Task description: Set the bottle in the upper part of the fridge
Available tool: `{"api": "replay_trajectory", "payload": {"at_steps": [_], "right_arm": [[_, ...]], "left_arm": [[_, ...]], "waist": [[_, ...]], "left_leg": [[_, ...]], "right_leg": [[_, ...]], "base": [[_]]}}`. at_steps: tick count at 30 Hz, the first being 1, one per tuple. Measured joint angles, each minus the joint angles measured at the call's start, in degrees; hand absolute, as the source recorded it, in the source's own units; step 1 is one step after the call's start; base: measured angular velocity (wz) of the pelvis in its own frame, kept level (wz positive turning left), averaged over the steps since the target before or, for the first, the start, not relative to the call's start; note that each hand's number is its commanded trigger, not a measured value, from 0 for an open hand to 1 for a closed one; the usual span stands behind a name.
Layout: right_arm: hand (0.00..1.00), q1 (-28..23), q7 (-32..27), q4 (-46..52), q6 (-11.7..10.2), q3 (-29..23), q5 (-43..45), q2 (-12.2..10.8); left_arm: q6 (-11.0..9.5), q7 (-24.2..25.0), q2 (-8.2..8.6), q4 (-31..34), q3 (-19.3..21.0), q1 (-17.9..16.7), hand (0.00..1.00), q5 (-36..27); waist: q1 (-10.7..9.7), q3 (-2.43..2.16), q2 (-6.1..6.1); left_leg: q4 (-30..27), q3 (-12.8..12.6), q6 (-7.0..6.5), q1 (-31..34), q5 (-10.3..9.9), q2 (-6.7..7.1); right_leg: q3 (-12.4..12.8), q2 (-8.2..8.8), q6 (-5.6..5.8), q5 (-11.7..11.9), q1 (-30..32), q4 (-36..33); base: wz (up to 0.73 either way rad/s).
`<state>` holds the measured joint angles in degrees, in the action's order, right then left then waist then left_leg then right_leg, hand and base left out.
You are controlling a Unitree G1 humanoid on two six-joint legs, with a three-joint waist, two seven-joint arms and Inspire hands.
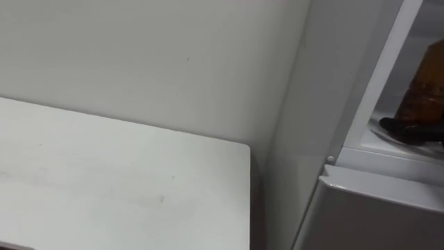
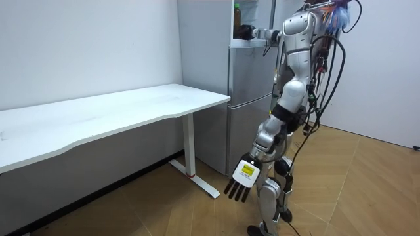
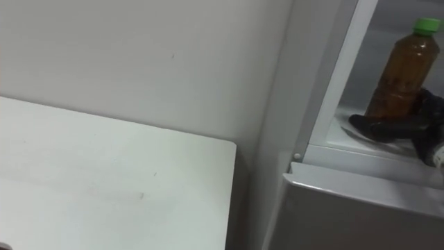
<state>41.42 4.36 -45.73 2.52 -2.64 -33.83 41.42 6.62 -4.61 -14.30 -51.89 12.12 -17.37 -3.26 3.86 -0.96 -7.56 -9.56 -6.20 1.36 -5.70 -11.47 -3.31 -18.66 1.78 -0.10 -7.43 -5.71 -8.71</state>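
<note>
Table [image 2: 131, 108] sits at left, and the left hand [image 2: 241, 178] hangs by the leg with fingers straight, idle. Upper fridge [image 3: 312, 90] is open; the bottle [image 3: 399, 76] stands upright on its shelf near the front edge, with the right hand [image 3: 395, 127] curled round its base. Judgement: seat the base flat and deeper in, loosen the fingers, then draw straight back so the bottle doesn't tip.

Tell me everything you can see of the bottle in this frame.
The bottle is clear plastic, full of brown liquid, with a green cap and no label round its middle. It stands upright on the white shelf of the open upper fridge compartment, near its front edge. The right hand curls dark fingers round its base.
</note>
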Motion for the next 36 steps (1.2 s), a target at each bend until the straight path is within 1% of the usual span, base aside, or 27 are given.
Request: {"api": "replay_trajectory", "payload": {"at_steps": [1, 4, 5, 7, 9, 11, 12, 14, 16, 17, 20, 21, 22, 24, 25, 26, 28, 29, 30, 31, 32, 33, 34, 36], "right_arm": [[0.00, -1.32, -0.49, 2.11, 0.00, -0.47, -0.23, 0.00], [0.00, -3.86, -1.29, 6.64, -0.10, -1.00, -1.79, -0.01], [0.00, -4.33, -1.39, 7.59, -0.13, -1.02, -1.92, -0.01], [0.00, -5.72, -1.78, 10.51, -0.18, -1.00, -2.15, -0.02], [0.00, -6.94, -2.14, 12.49, -0.19, -1.11, -2.10, -0.02], [0.00, -8.12, -2.79, 14.43, -0.20, -1.28, -2.14, -0.05], [0.00, -8.49, -3.39, 15.44, -0.20, -1.49, -2.06, -0.21], [0.00, -8.60, -4.54, 16.14, -0.20, -1.73, -2.04, -0.24], [0.00, -9.13, -6.64, 17.92, -0.20, -2.64, -1.47, -0.61], [0.00, -9.18, -7.19, 18.46, -0.19, -2.81, -1.32, -0.62], [0.00, -11.03, -10.85, 24.15, -0.14, -4.00, 0.27, -0.65], [0.00, -12.72, -12.03, 27.61, -0.12, -4.98, 1.09, -0.92], [0.00, -13.83, -13.39, 30.82, -0.13, -5.57, 2.05, -1.55], [0.00, -15.51, -15.48, 35.01, -0.13, -5.61, 3.92, -2.26], [0.00, -16.93, -16.98, 38.09, -0.12, -5.68, 6.54, -3.07], [0.00, -17.78, -17.84, 39.70, -0.12, -5.75, 7.68, -3.39], [0.00, -21.13, -19.88, 44.93, -0.17, -6.13, 10.40, -4.49], [0.00, -21.72, -20.24, 45.88, -0.17, -6.36, 11.04, -4.85], [0.00, -22.45, -21.05, 47.44, -0.18, -7.05, 11.93, -5.95], [0.00, -22.82, -22.12, 49.11, -0.16, -7.72, 12.14, -7.11], [0.00, -22.94, -22.72, 49.99, -0.16, -7.98, 12.44, -7.72], [0.00, -23.43, -24.05, 51.91, -0.16, -8.23, 13.99, -8.27], [0.00, -23.75, -24.95, 53.78, -0.16, -8.35, 14.32, -8.26], [0.00, -24.82, -25.89, 57.09, -0.17, -9.52, 14.97, -8.27]], "left_arm": [[-0.48, -0.13, 0.04, 0.34, -0.04, -0.05, 0.00, -1.19], [-1.03, -0.65, 0.08, 0.34, -0.04, -0.10, 0.00, -2.93], [-1.25, -1.01, 0.18, 0.34, -0.03, -0.12, 0.00, -2.95], [-2.37, -1.55, 0.45, 0.33, -0.05, -0.23, 0.00, -2.90], [-2.85, -1.55, 0.46, 0.34, -0.02, -0.10, 0.00, -2.82], [-3.24, -1.55, 0.58, 0.47, -0.01, -0.09, 0.00, -2.83], [-3.38, -1.57, 0.93, 0.64, -0.01, -0.25, 0.00, -2.83], [-3.69, -1.76, 1.65, 0.96, 0.01, -0.19, 0.00, -2.83], [-4.53, -2.10, 2.37, 1.27, -0.14, -0.39, 0.00, -2.88], [-4.53, -2.10, 2.44, 1.26, -0.15, -0.41, 0.00, -2.90], [-4.54, -2.20, 2.49, 1.23, -0.22, -0.89, 0.00, -2.83], [-4.52, -2.27, 2.70, 1.26, -0.17, -1.12, 0.00, -2.83], [-4.48, -2.36, 2.98, 1.27, -0.22, -1.17, 0.00, -2.85], [-4.42, -2.35, 3.14, 1.24, -0.63, -1.72, 0.00, -2.83], [-4.42, -2.35, 3.21, 1.24, -1.03, -1.68, 0.00, -2.95], [-4.45, -2.29, 3.25, 1.24, -1.27, -1.64, 0.00, -2.98], [-4.47, -2.27, 3.54, 1.24, -1.60, -1.61, 0.00, -2.97], [-4.47, -2.30, 3.61, 1.24, -1.60, -1.64, 0.00, -2.97], [-4.46, -2.32, 3.71, 1.24, -1.60, -1.73, 0.00, -2.99], [-4.46, -2.39, 3.81, 1.23, -1.59, -1.95, 0.00, -3.68], [-4.46, -2.49, 3.89, 1.23, -1.59, -2.15, 0.00, -3.90], [-4.46, -2.72, 4.20, 1.23, -1.58, -2.40, 0.00, -3.95], [-4.46, -2.75, 4.62, 1.22, -1.58, -2.62, 0.00, -3.94], [-4.48, -2.76, 5.12, 1.19, -1.54, -2.41, 0.00, -3.84]], "waist": [[-0.02, 0.04, 0.05], [-0.15, 0.13, 0.14], [-0.15, 0.17, 0.16], [-0.06, 0.42, 0.34], [-0.40, 0.46, 0.31], [-0.34, 0.62, 0.35], [-0.58, 0.67, 0.32], [-0.62, 0.70, 0.38], [-0.69, 0.74, 0.43], [-0.77, 0.74, 0.46], [-0.85, 0.58, 0.72], [-0.96, 0.49, 0.89], [-0.95, 0.49, 1.08], [-0.98, 0.55, 1.15], [-1.03, 0.60, 1.23], [-1.01, 0.62, 1.26], [-1.08, 0.87, 1.62], [-1.18, 0.93, 1.71], [-1.68, 1.08, 2.01], [-2.31, 1.07, 2.29], [-2.60, 1.00, 2.47], [-3.33, 0.80, 2.88], [-3.71, 0.56, 3.30], [-4.04, 0.40, 3.58]], "left_leg": [[-0.01, -0.08, 0.00, 0.00, 0.00, -0.02], [0.11, -0.46, 0.00, -0.12, 0.00, -0.08], [0.15, -0.65, 0.00, -0.17, 0.00, -0.11], [0.59, -1.38, 0.01, -0.66, 0.00, -0.15], [0.93, -1.56, 0.01, -0.87, -0.01, -0.14], [0.96, -1.67, 0.00, -0.86, -0.02, -0.15], [1.00, -1.73, -0.01, -0.83, -0.03, -0.11], [1.11, -1.90, -0.05, -0.68, -0.05, -0.07], [1.18, -2.05, -0.05, -0.42, -0.05, -0.09], [1.18, -2.04, -0.05, -0.28, -0.05, -0.09], [1.19, -2.09, -0.04, 0.37, -0.03, -0.11], [1.16, -2.12, -0.04, 0.35, -0.03, -0.12], [1.15, -2.25, -0.04, 0.17, -0.03, -0.11], [1.03, -2.55, -0.04, 0.01, -0.03, -0.08], [1.03, -2.62, -0.04, -0.04, -0.03, -0.07], [1.03, -2.65, -0.04, -0.06, -0.03, -0.05], [1.04, -3.01, -0.05, 0.02, -0.03, -0.03], [1.05, -3.05, -0.05, 0.03, -0.03, -0.02], [1.14, -3.06, -0.07, 0.06, -0.06, -0.04], [1.36, -3.07, -0.08, 0.05, -0.08, -0.04], [1.38, -3.13, -0.08, 0.05, -0.08, -0.06], [1.38, -3.18, -0.08, 0.05, -0.07, -0.08], [1.38, -3.20, -0.08, 0.03, -0.07, -0.07], [1.34, -3.25, -0.08, -0.03, -0.07, -0.09]], "right_leg": [[0.02, 0.00, 0.00, 0.00, 0.02, 0.00], [0.58, -0.10, 0.00, 0.00, 0.18, 0.05], [0.83, -0.12, 0.00, 0.00, 0.22, 0.05], [1.27, -0.17, 0.00, 0.00, 0.22, 0.05], [1.24, -0.15, 0.00, 0.00, 0.26, 0.04], [1.26, -0.14, 0.00, 0.00, 0.28, 0.05], [1.32, -0.11, 0.01, 0.00, 0.32, 0.04], [1.38, -0.08, 0.01, 0.00, 0.60, 0.04], [1.43, -0.08, 0.01, 0.00, 0.94, 0.02], [1.42, -0.08, 0.01, 0.00, 1.07, 0.02], [1.40, -0.11, 0.01, 0.00, 1.84, 0.00], [1.39, -0.11, 0.03, -0.01, 1.83, 0.00], [1.46, -0.10, 0.03, -0.01, 1.73, 0.00], [1.56, -0.07, 0.03, -0.01, 1.73, 0.03], [1.75, -0.08, 0.03, -0.01, 1.75, 0.06], [1.92, -0.08, 0.03, -0.02, 1.77, 0.07], [2.36, -0.08, 0.04, -0.02, 1.82, 0.10], [2.53, -0.09, 0.05, -0.02, 1.83, 0.10], [2.75, -0.13, 0.05, -0.03, 1.86, 0.10], [2.92, -0.18, 0.06, -0.03, 1.95, 0.09], [2.98, -0.21, 0.05, -0.03, 1.97, 0.09], [3.01, -0.23, 0.05, -0.03, 1.97, 0.07], [2.97, -0.23, 0.05, -0.03, 1.97, 0.04], [2.85, -0.24, 0.05, -0.03, 1.95, 0.04]], "base": [[0.00], [-0.05], [-0.14], [-0.15], [-0.05], [-0.03], [0.00], [-0.04], [-0.02], [0.00], [0.00], [0.00], [-0.04], [-0.06], [-0.04], [-0.03], [-0.05], [-0.04], [0.00], [0.00], [0.00], [0.00], [0.00], [0.00]]}}
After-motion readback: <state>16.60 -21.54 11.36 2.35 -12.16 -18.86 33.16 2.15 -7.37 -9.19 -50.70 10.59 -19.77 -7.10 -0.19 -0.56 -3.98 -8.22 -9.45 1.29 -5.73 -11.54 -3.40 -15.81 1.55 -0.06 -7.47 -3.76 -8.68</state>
